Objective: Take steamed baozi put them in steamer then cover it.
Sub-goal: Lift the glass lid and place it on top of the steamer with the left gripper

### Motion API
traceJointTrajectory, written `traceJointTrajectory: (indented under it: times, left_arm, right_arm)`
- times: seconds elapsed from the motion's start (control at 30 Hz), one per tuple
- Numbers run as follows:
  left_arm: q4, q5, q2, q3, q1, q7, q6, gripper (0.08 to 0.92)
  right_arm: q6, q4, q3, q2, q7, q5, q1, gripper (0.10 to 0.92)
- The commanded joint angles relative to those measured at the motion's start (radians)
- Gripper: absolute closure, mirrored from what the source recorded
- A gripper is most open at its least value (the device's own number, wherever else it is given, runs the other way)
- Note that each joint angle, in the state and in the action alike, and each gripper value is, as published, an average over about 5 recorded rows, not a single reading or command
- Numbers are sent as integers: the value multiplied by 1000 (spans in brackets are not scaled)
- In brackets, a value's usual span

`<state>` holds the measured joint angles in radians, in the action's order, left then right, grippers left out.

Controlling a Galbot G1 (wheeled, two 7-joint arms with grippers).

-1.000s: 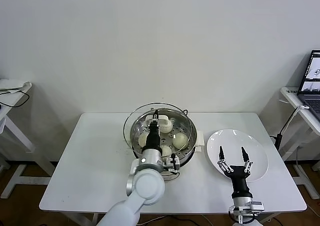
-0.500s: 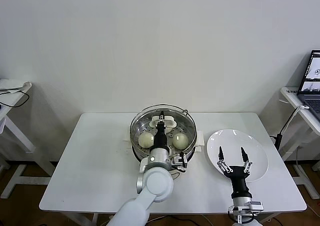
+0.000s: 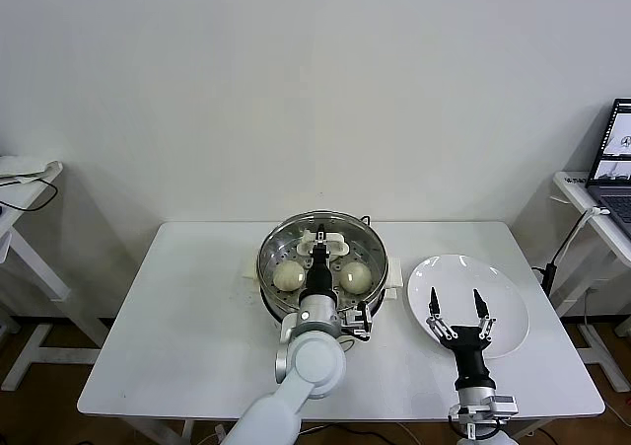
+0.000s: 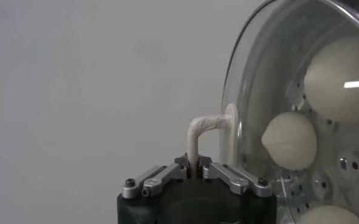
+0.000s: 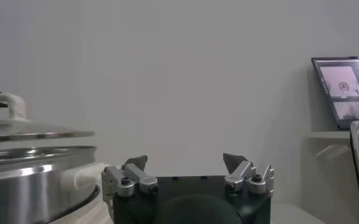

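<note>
My left gripper [image 3: 320, 252] is shut on the white handle [image 4: 199, 131] of the round glass lid [image 3: 296, 240]. The lid sits level over the shiny steamer [image 3: 269, 292], just above or on its rim. Through the glass I see cream-white baozi [image 3: 288, 274] [image 3: 355, 275] on the perforated tray. The left wrist view shows the baozi [image 4: 291, 140] behind the lid [image 4: 252, 79], with my left gripper [image 4: 193, 165] clamped on the handle. My right gripper [image 3: 456, 305] stands open above the white plate [image 3: 505, 292], holding nothing.
The steamer stands mid-table with white side handles [image 3: 393, 275]. In the right wrist view the open right gripper [image 5: 185, 163] faces the wall, the steamer [image 5: 27, 182] and lid [image 5: 33, 131] to one side. A laptop [image 3: 617, 159] sits on a side desk at far right.
The left gripper has carried the lid to the right, from tilted off the steamer's left side to level and centred over it. The right arm has stayed put.
</note>
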<state>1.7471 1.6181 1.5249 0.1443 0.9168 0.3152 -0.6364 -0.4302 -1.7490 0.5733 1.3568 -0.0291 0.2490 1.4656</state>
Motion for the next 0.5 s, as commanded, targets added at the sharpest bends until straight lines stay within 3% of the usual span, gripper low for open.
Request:
traceJointTrajectory:
  times: [0.03, 0.5]
  left_arm:
    - [-13, 16, 11, -8, 7, -7, 6, 813]
    - [-23, 24, 23, -19, 22, -24, 17, 813]
  right_arm:
    - [0, 1, -1, 0, 1, -2, -1, 203]
    - [0, 8, -8, -2, 3, -6, -7, 203]
